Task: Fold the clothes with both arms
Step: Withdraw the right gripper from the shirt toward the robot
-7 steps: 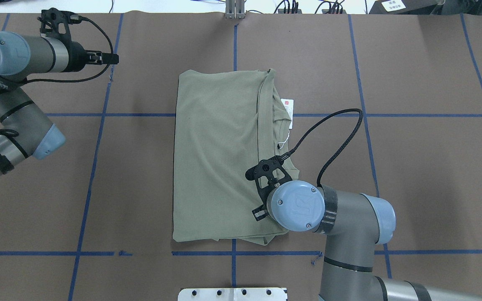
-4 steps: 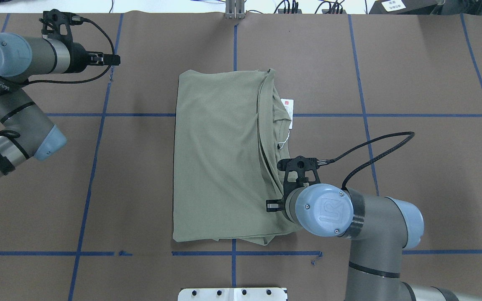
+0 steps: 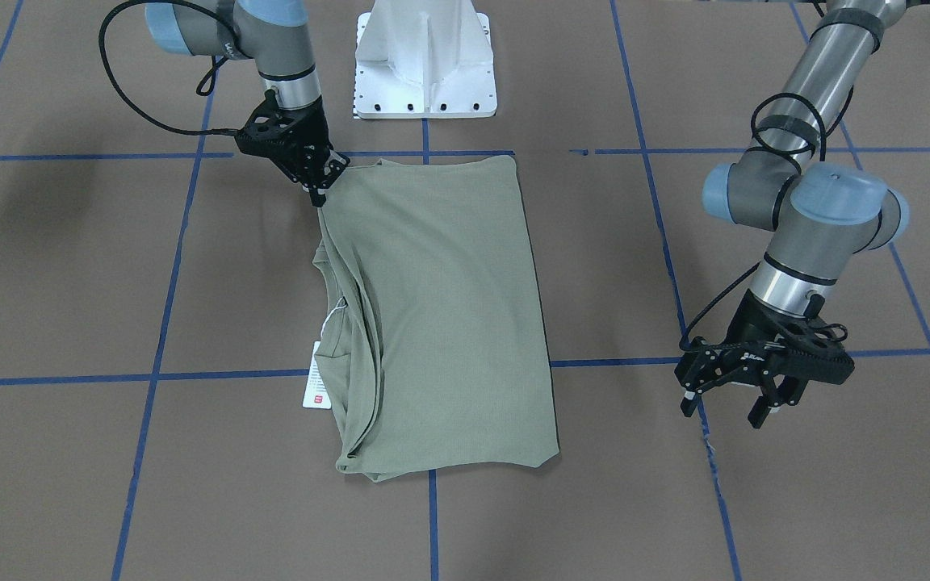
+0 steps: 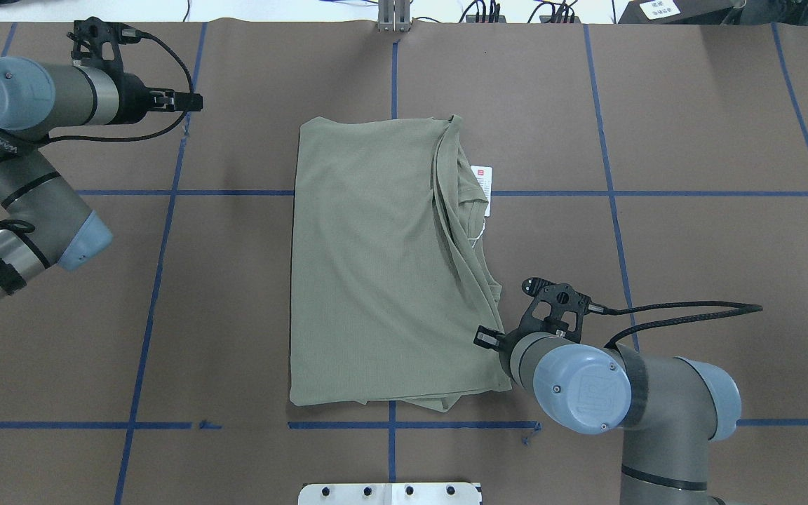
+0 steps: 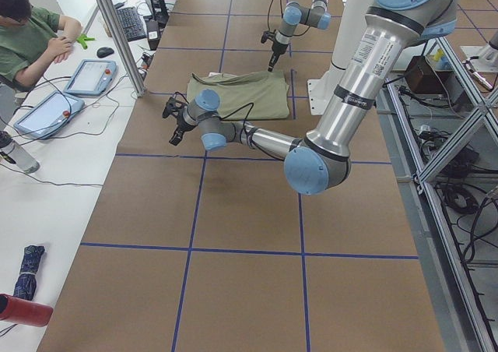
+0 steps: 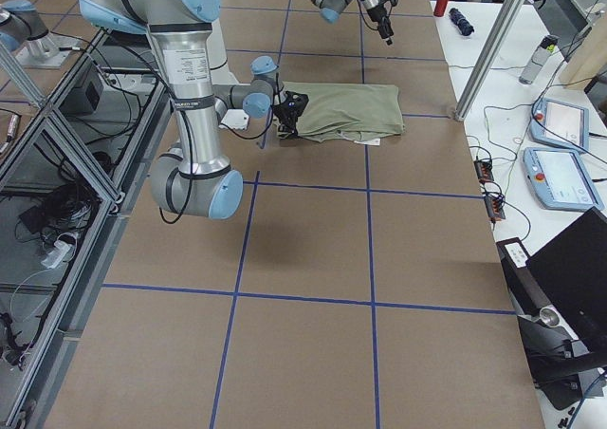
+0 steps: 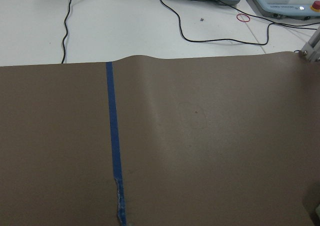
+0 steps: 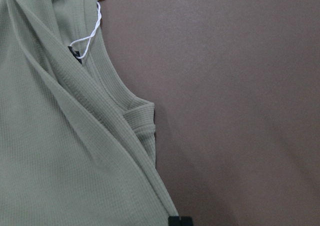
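right gripper (image 3: 321,192) pinches the shirt (image 3: 441,307) edge; i'd pull slow and low so it stays flat. left gripper (image 3: 723,407) hangs spread wide, empty.

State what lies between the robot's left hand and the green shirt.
Between the left hand and the shirt, only bare brown table cover crossed by blue tape; the overhead view shows it.

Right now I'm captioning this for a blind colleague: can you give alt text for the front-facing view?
A folded olive-green shirt lies mid-table, and the right gripper pinches its corner nearest the white base. The left gripper hangs open over the brown table, away from the shirt.
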Controlling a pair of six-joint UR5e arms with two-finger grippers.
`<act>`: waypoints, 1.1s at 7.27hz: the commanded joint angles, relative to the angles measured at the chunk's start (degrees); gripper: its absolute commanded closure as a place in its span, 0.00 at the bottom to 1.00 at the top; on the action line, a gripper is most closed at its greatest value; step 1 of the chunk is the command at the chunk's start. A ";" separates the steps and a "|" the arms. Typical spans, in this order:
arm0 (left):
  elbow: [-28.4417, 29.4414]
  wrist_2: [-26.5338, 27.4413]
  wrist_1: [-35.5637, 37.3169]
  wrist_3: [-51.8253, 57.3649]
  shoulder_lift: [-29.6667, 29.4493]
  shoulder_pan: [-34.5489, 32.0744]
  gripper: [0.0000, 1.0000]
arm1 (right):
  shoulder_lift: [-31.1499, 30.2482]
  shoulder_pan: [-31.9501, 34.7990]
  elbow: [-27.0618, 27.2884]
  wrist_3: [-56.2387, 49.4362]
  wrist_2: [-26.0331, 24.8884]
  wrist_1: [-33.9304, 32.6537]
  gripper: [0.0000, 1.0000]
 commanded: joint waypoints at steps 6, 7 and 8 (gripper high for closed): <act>-0.02 0.08 0.00 -0.09 -0.09 0.64 0.00 | -3.33 -7.06 1.93 8.36 -7.78 0.30 0.01; -0.10 -0.01 0.00 -0.44 -0.09 0.82 0.00 | -2.72 -6.64 1.84 4.08 -7.60 0.47 0.00; -1.93 -0.01 0.08 -3.31 -0.09 1.87 0.00 | -2.63 -4.54 1.75 0.99 -7.43 4.21 0.00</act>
